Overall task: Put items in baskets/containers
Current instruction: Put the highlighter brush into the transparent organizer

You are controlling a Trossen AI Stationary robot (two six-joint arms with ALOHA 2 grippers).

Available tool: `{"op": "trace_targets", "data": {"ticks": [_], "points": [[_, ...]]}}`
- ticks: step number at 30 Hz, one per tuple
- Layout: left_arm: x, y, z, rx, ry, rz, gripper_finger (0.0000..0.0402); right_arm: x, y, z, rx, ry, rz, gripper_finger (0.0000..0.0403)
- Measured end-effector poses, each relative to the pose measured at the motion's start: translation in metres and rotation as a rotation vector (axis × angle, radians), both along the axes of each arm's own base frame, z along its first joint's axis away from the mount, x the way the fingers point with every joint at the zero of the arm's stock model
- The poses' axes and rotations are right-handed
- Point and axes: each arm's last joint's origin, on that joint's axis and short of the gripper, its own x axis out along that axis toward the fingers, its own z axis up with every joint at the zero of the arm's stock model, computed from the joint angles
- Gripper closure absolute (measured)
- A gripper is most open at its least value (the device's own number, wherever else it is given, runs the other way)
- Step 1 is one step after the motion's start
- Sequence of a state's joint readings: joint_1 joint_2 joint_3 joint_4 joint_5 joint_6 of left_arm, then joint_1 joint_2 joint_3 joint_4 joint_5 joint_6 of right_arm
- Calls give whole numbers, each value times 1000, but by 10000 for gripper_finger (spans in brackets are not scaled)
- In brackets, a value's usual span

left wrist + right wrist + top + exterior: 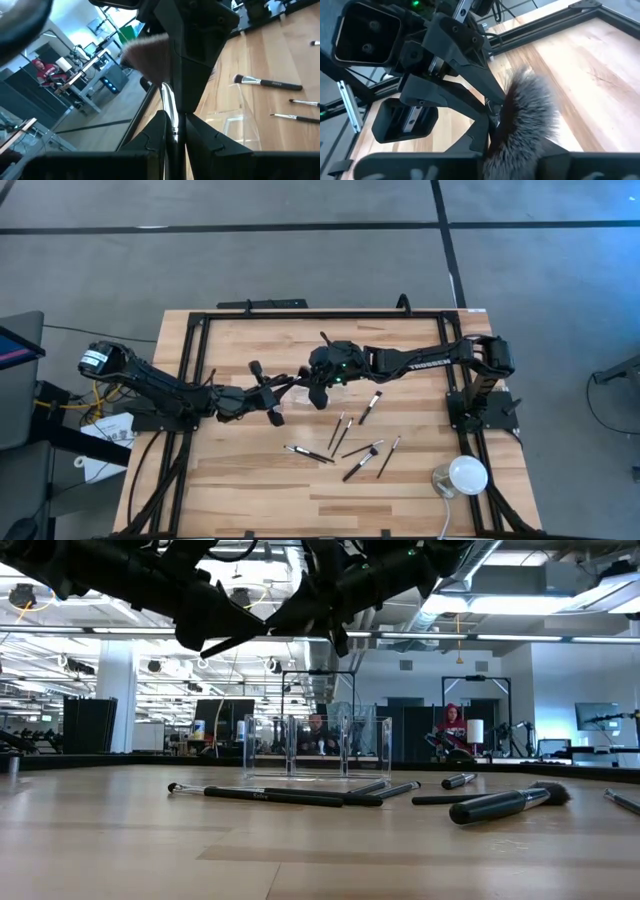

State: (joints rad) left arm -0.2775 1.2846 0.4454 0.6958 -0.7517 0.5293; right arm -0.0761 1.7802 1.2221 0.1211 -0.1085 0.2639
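A brush with a wide fan head (145, 55) and a silver neck hangs in the air between my two grippers, above the table's middle. My left gripper (172, 135) (272, 392) is shut on its neck. My right gripper (520, 150) (318, 385) meets it from the other side, shut on the neck at the base of the bristles. The clear container (315, 745) (235, 115) stands on its base on the wood below them. Several other brushes (345, 445) (280, 795) lie flat on the table nearer the front edge. My left gripper pinches the brush's silver neck (169, 102), just below the fan head, between its two fingers. It comes level from the table's left. The brush sticks out past the fingertips with its head toward the right gripper, lifted clear of the table. My right gripper is closed on the silver neck at the base of the bristles, coming from the table's right and slanting down. One finger (195, 65) covers part of the fan. The bristles spread out past the fingers; the exact spot of contact is hidden by the gripper's own body.
A white dome-shaped object (462, 475) sits at the table's front right corner. A black frame (300, 315) runs round the tabletop. A thick dark brush (500, 803) lies to the right in the low view. People sit at desks in the room behind.
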Motion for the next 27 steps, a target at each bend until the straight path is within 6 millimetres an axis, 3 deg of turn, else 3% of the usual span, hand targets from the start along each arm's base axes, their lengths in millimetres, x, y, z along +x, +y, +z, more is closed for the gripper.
{"op": "trace_targets", "data": {"ticks": [7,16,22,27], "points": [[-1,0,-2,0,7,0,344,0,-1,0,-4,-1,-2,359],[-1,0,-2,-7,5,0,293,-1,-4,-1,-9,16,-1,376],[-1,1,1,-12,-20,33,262,-11,-4,-6,-6,140,-16,368],[-1,0,1,-11,-18,34,245,-21,-5,4,-46,178,-50,377]]}}
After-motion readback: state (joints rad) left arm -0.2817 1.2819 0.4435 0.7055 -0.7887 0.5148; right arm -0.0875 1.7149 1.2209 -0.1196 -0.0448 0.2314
